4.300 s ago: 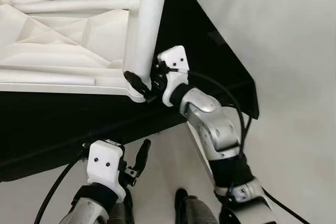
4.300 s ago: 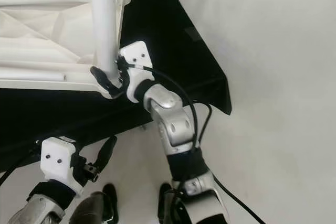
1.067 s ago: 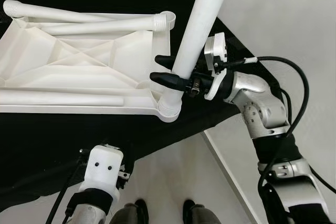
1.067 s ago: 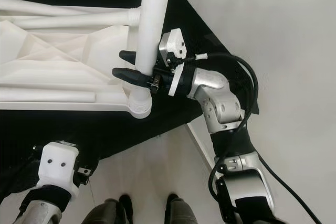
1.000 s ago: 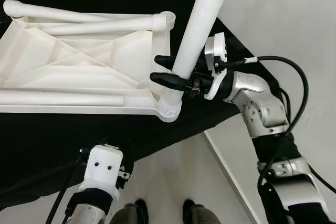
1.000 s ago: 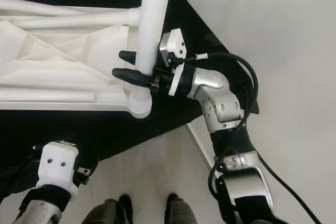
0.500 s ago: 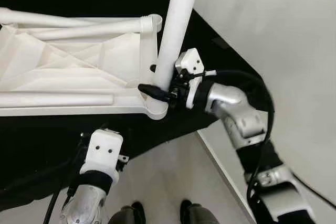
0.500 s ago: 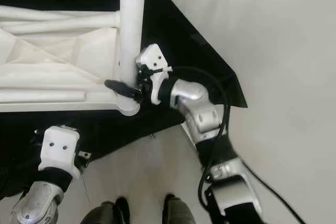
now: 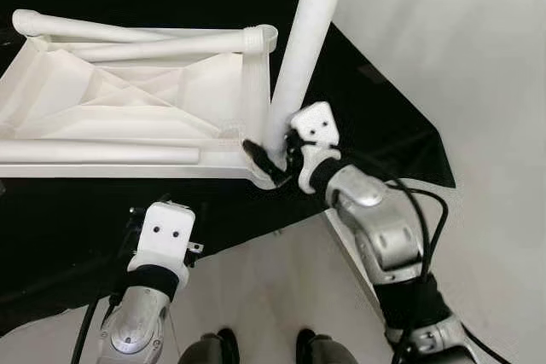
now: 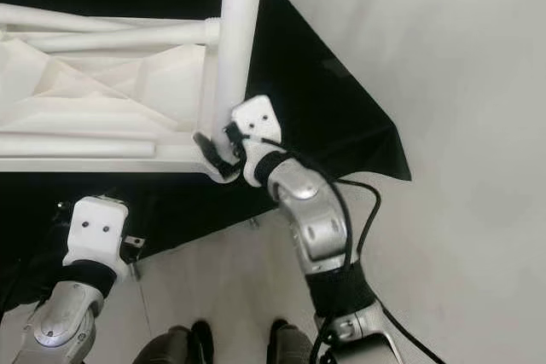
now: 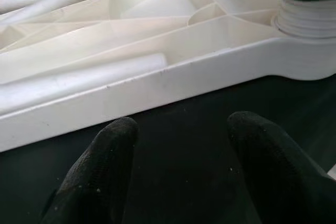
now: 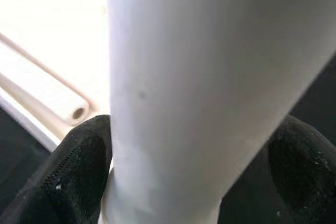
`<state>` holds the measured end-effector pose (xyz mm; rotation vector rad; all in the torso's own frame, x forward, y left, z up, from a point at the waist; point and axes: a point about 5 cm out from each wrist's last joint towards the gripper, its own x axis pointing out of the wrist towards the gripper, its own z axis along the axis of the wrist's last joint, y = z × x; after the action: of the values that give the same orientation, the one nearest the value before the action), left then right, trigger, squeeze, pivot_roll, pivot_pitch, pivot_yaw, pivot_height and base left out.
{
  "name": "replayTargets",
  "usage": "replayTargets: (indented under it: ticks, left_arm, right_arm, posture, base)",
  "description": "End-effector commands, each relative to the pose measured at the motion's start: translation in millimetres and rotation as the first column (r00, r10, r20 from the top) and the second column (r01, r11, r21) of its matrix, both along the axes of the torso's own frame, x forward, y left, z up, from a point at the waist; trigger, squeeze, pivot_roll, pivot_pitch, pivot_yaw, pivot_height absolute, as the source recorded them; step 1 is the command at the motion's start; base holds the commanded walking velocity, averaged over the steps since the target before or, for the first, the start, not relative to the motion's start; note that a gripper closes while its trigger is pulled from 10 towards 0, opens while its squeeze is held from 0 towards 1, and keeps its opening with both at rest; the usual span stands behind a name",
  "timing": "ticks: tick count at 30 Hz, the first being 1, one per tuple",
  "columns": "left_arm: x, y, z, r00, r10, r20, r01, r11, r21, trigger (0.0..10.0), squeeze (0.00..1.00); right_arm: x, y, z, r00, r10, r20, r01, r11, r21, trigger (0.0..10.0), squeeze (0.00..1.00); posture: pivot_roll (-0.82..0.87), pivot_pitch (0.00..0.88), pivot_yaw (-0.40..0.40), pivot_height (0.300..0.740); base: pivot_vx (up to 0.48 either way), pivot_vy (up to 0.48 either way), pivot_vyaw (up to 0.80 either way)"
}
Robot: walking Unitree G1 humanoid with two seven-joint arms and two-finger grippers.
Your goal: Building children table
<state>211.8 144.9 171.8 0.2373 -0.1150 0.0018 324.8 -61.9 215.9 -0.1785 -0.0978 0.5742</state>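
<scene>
Seen from the head camera: white plastic children's table (image 9: 128, 112), flipped underside up, ribs and diagonal braces exposed, lying on a black cloth (image 9: 358, 108) spread over a raised work surface. Upright at the near right corner socket (image 9: 266, 178), a white table leg (image 9: 303, 49) rising out past the top of the picture. Clamped low on that leg, just above the socket, the right gripper (image 9: 271, 158), jaws closed around the tube from both sides, black fingers (image 12: 79, 171) pressed against the white surface in the right wrist view. Silver right arm (image 9: 384, 236) bent at the elbow, cable looping beside it, reaching in from the robot's right.

Lying loose inside the upturned top, a second leg (image 9: 102, 154) along the near rim, and two more legs (image 9: 153, 40) angled along the far edge, one threaded end touching the far right corner.

Nearer the robot, low over the black cloth and just short of the table's near rim, the left gripper (image 11: 178, 177), jaws apart and holding nothing, fingertips (image 11: 113, 145) well separated in the left wrist view, pointing toward the rim and the threaded base of the standing leg. White wrist housing (image 9: 164, 232) of the left arm visible from above. At the bottom edge, dark feet (image 9: 264, 349) on the floor.
</scene>
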Motion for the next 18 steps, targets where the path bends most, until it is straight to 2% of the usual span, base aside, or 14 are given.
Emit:
replayTargets:
  ticks: [1, 3, 4, 5, 6, 9, 11, 13, 15, 18]
  left_arm:
    - [-1.5, 2.2, -8, 0.999, 0.018, -0.026, -0.018, 1.000, 0.024, 10.0, 0.00]
    - [-2.3, 2.7, -8, 0.999, 0.023, -0.027, -0.022, 0.999, 0.024, 10.0, 0.00]
    - [-3.3, 3.2, -8, 0.999, 0.028, -0.029, -0.027, 0.999, 0.024, 10.0, 0.00]
    - [-3.3, 3.2, -8, 0.999, 0.028, -0.029, -0.027, 0.999, 0.024, 10.0, 0.00]
    - [-4.4, 3.3, -7, 0.999, 0.029, -0.029, -0.028, 0.999, 0.026, 10.0, 0.00]
    - [-7.1, 1.2, -6, 0.999, 0.014, -0.034, -0.013, 1.000, 0.024, 10.0, 0.00]
    - [-15.9, -8.3, -5, 0.997, -0.055, -0.058, 0.055, 0.998, 0.009, 10.0, 0.00]
    - [-19.3, -11.9, -6, 0.994, -0.081, -0.067, 0.081, 0.997, 0.000, 10.0, 0.00]
    - [-26.7, -18.4, -4, 0.987, -0.144, -0.070, 0.141, 0.989, -0.045, 10.0, 0.00]
    - [-31.0, -23.0, -2, 0.979, -0.193, -0.072, 0.188, 0.980, -0.071, 10.0, 0.00]
  right_arm:
    - [-1.7, 7.6, -9, 0.999, -0.028, -0.033, 0.028, 0.999, -0.016, 10.0, 0.00]
    - [0.1, 9.8, -10, 0.998, -0.045, -0.041, 0.044, 0.999, -0.015, 10.0, 0.00]
    - [3.1, 10.5, -11, 0.997, -0.067, -0.049, 0.066, 0.998, -0.010, 3.7, 0.00]
    - [3.1, 10.5, -11, 0.997, -0.067, -0.049, 0.066, 0.998, -0.010, 3.7, 0.00]
    - [5.3, 10.4, -12, 0.995, -0.082, -0.052, 0.082, 0.997, -0.005, 0.0, 0.00]
    - [6.7, 9.2, -10, 0.993, -0.104, -0.054, 0.104, 0.995, -0.001, 0.0, 0.00]
    - [8.4, 4.4, -7, 0.991, -0.122, -0.057, 0.123, 0.992, 0.007, 0.0, 0.00]
    - [8.3, 2.8, -6, 0.991, -0.122, -0.057, 0.123, 0.992, 0.008, 0.0, 0.00]
    - [6.3, 2.1, 0, 0.997, -0.043, -0.057, 0.045, 0.998, 0.039, 0.0, 0.00]
    - [5.5, 2.8, 3, 0.998, 0.026, -0.052, -0.023, 0.998, 0.065, 0.0, 0.00]
  posture:
    - [-0.04, 0.225, -0.016, 0.740]
    - [-0.03, 0.228, -0.015, 0.740]
    - [-0.03, 0.232, -0.013, 0.740]
    - [-0.03, 0.232, -0.013, 0.740]
    - [-0.01, 0.246, -0.009, 0.740]
    - [-0.01, 0.268, -0.007, 0.740]
    - [0.00, 0.304, -0.010, 0.740]
    - [0.00, 0.308, -0.010, 0.740]
    - [0.00, 0.340, -0.014, 0.740]
    - [0.00, 0.350, -0.017, 0.740]
  base:
    - [0.000, 0.000, 0.00]
    - [0.000, 0.000, 0.00]
    - [0.000, 0.000, 0.00]
    - [0.000, 0.000, 0.00]
    - [0.000, 0.000, 0.00]
    - [0.000, 0.000, 0.00]
    - [0.000, 0.000, 0.00]
    - [0.000, 0.000, 0.00]
    - [0.000, 0.000, 0.00]
    - [0.000, 0.000, 0.00]
